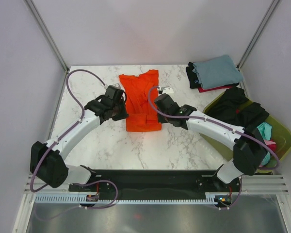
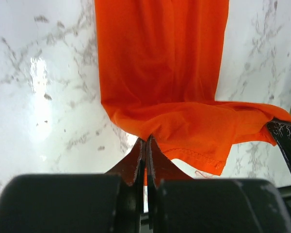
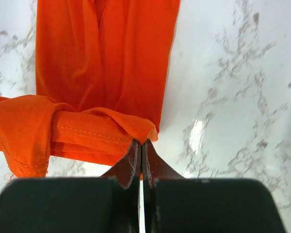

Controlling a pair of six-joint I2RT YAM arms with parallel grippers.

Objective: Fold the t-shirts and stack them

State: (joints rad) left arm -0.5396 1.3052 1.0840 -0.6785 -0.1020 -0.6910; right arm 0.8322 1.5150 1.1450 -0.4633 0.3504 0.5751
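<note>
Midway through the laundry, both claws are clamped on the near hem of the orange t-shirt, which lies mid-tabletop toward the far edge.
The left gripper and right gripper each pinch a hem corner, the cloth doubled over itself in a fold that looks unfinished. A folded stack, grey-blue on top, sits at the far right corner. Much apparently remains: a black shirt, a teal shirt and others lie crumpled in the basket at the right edge.
</note>
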